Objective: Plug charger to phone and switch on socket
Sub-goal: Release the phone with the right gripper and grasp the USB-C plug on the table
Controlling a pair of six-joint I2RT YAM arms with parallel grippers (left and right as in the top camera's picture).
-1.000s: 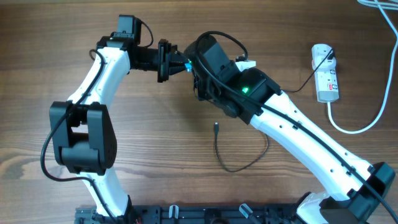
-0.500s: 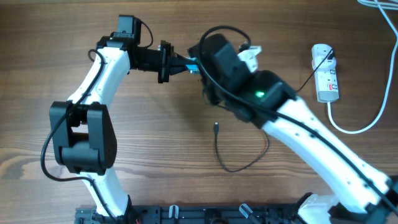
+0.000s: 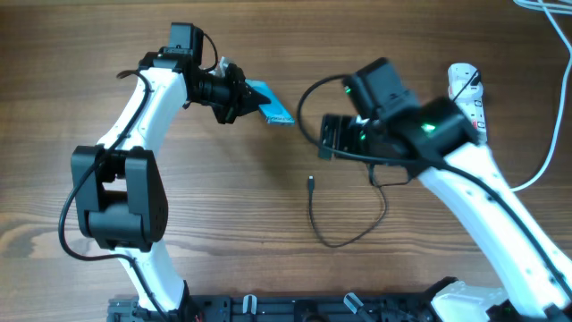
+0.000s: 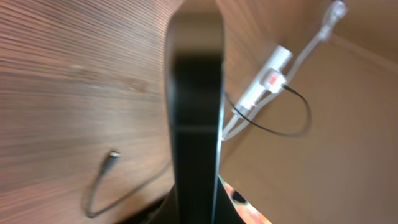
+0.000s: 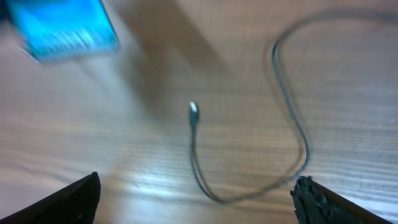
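Left tool (image 3: 243,97) clenches the phone (image 3: 273,105); right tool (image 5: 196,190) hangs spread wide above the charger (image 5: 194,112).

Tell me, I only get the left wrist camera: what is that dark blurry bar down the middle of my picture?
Observer: That is the phone, seen edge-on. From overhead its blue screen shows, and the left end effector is clamped on the middle of its long side.
Visitor: And is the other arm doing anything?
Observer: The right end effector is open and empty. Its own camera shows the plug tip of the charger lying loose just ahead of it.
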